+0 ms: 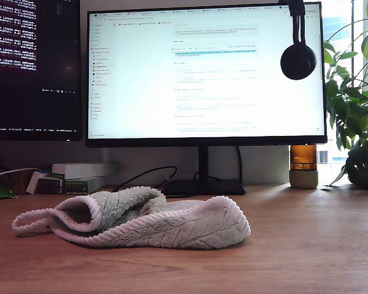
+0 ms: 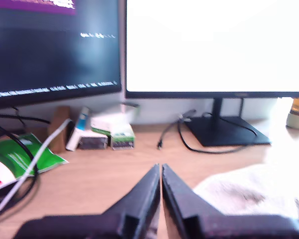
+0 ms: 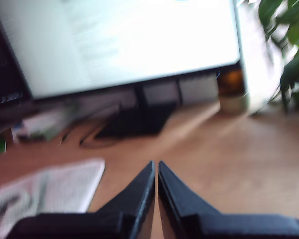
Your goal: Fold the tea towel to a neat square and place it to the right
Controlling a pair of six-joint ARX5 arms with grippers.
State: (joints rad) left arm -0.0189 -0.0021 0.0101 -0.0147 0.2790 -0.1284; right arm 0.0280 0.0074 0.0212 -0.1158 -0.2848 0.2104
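The tea towel (image 1: 141, 219) lies crumpled on the wooden desk, left of centre in the exterior view, pale grey plush with a ribbed corded hem and one fold raised into a loop. No arm or gripper shows in the exterior view. My first gripper (image 2: 161, 169) is shut with nothing between its tips, held above the desk with the towel (image 2: 249, 194) beside it. My second gripper (image 3: 156, 167) is also shut and empty, and the towel (image 3: 45, 191) appears blurred off to one side of it.
Two monitors (image 1: 205, 73) stand at the back, with headphones (image 1: 298, 58) hanging on the bright one. Small boxes (image 1: 80, 176), a cable (image 1: 144, 174) and a green packet (image 2: 20, 159) sit behind the towel. An amber jar (image 1: 303, 165) and a plant (image 1: 359, 110) occupy the exterior view's right.
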